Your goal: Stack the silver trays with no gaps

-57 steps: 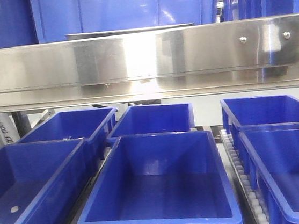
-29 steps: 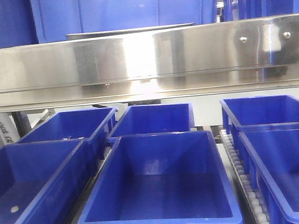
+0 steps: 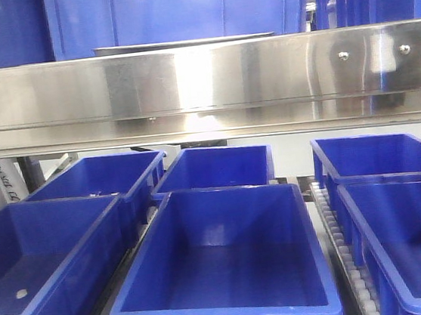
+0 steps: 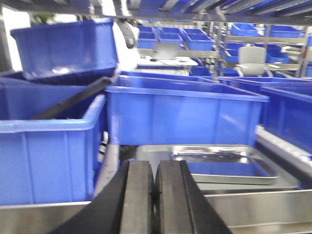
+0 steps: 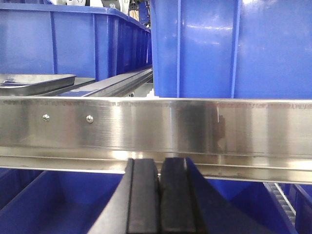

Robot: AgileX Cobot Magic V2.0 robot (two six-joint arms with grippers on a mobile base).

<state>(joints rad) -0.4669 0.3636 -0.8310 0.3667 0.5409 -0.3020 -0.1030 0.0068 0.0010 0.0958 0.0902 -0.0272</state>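
Left gripper (image 4: 154, 195): fingers pressed together, holding nothing. Silver trays (image 4: 225, 165): at its 1 o'clock, nested on the shelf before a blue bin (image 4: 183, 114). Right gripper (image 5: 159, 200): fingers pressed together, empty, below the steel rail (image 5: 156, 129); trays at 10 o'clock.

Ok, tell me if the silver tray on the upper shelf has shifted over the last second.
No. In the front view the silver tray sits at the same spot above the steel rail.
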